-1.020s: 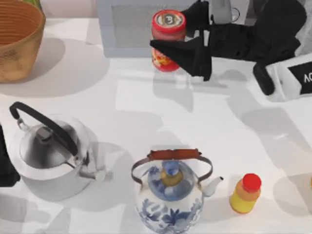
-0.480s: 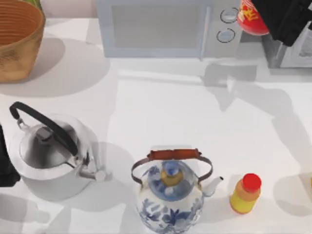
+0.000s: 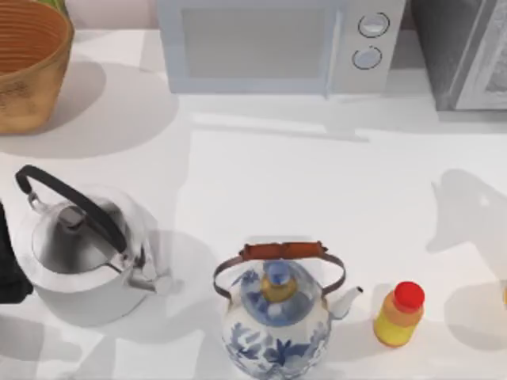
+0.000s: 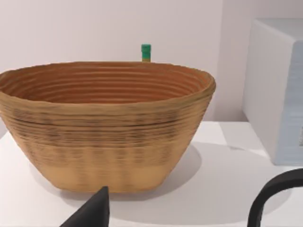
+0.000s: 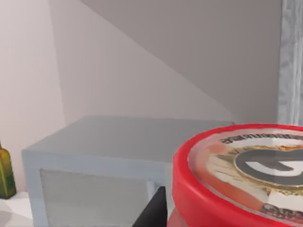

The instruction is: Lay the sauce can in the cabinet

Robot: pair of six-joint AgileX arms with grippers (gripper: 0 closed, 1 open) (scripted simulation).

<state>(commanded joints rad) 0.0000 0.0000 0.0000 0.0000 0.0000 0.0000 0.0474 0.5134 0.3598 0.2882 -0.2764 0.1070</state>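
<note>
The sauce can, red with a printed lid, sits very close in the right wrist view. My right gripper is shut on it, and one black finger shows beside its rim. The grey cabinet stands at the table's back right corner, and its edge rises just past the can. My left arm is parked at the table's left edge beside the silver kettle. A dark tip of the left gripper shows in front of the basket.
A microwave stands at the back centre and a wicker basket at the back left. A silver kettle, a blue-and-white kettle and a yellow bottle with a red cap line the front.
My right arm carried the sauce can from in front of the microwave to the right, toward the cabinet, and out of the top view. Its shadow now falls at the table's right.
</note>
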